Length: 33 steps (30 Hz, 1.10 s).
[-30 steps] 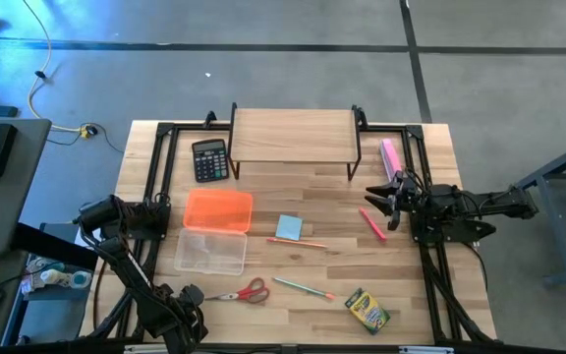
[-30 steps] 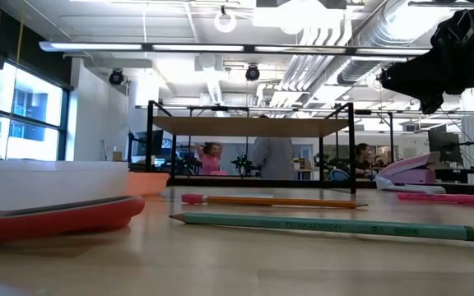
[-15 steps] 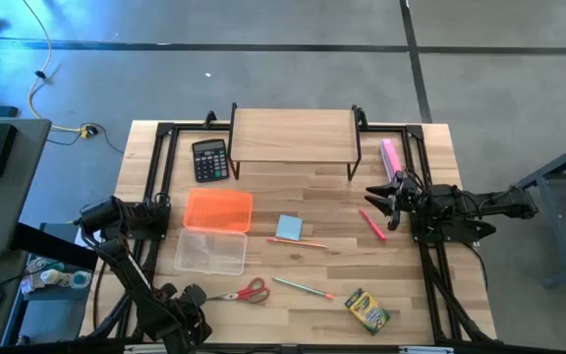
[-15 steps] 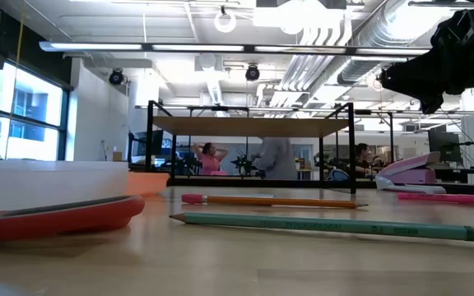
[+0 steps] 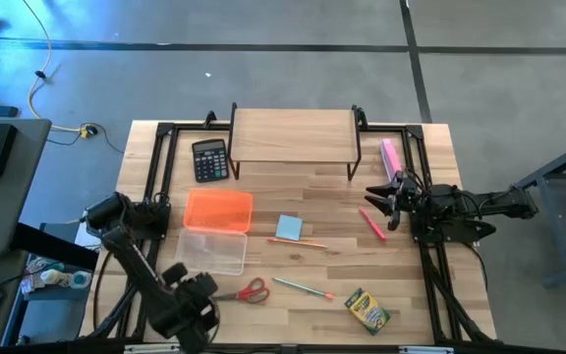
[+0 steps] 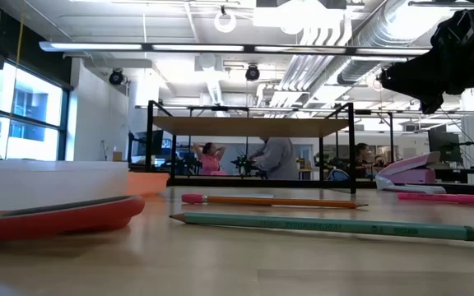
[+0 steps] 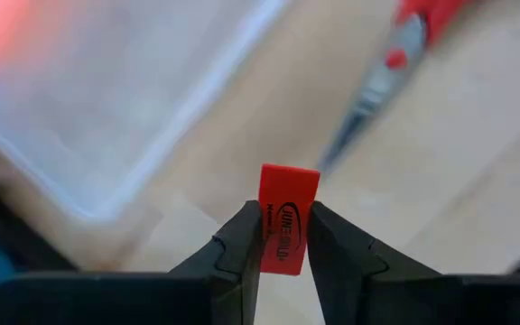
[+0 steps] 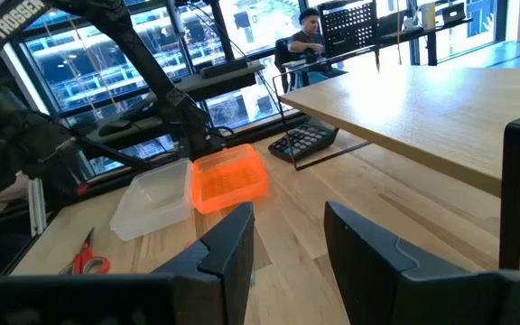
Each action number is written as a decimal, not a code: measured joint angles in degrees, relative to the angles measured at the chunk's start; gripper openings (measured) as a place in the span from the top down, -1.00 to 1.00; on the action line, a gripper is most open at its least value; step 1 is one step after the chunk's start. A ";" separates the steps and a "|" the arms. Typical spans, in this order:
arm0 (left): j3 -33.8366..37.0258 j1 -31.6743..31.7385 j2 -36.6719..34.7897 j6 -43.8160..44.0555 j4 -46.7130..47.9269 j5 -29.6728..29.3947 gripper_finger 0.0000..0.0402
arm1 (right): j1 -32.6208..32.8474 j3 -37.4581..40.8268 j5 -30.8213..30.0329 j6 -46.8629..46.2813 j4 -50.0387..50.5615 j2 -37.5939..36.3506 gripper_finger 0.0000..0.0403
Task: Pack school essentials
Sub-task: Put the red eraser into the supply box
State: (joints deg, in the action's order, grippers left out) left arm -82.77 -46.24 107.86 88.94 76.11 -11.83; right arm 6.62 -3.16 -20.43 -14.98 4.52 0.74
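Note:
My left gripper is near the table's front, between the clear box and the red-handled scissors. It is shut on the tiny red eraser. My right gripper hangs open and empty above the table's right side, by the pink-red pen. The light blue notepad, the orange pencil, the green pencil and the crayon box lie flat on the table. My left gripper pinches the eraser between its two fingers, on the two narrow side edges of its lower half. The eraser's upper half sticks out past the fingertips. It is lifted clear of the table, with the clear box and the scissors' blades below it.
The box's orange lid lies just beyond the clear box. A black calculator, a wooden shelf on black legs and a pale pink block stand at the back. People show in the room behind the table.
My left gripper has gone a little toward the table's far and right side, from the front edge toward the clear box and the scissors' tips. My right arm has kept still.

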 joint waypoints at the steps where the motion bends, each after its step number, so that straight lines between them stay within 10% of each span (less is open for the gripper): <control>1: -0.72 1.15 0.00 -2.33 1.16 -0.66 0.63 | 0.01 0.00 0.00 0.00 -0.01 0.01 0.36; 19: -2.44 20.32 -0.18 -46.36 1.67 0.74 0.63 | 0.00 0.00 0.00 0.00 -0.01 0.00 0.36; 33: 14.23 24.26 -9.93 -51.86 -13.43 10.75 0.63 | 0.01 0.00 -0.02 0.00 -0.01 0.27 0.36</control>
State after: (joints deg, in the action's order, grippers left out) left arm -68.53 -21.99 97.93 37.08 62.68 -1.08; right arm 6.63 -3.16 -20.44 -14.98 4.51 1.02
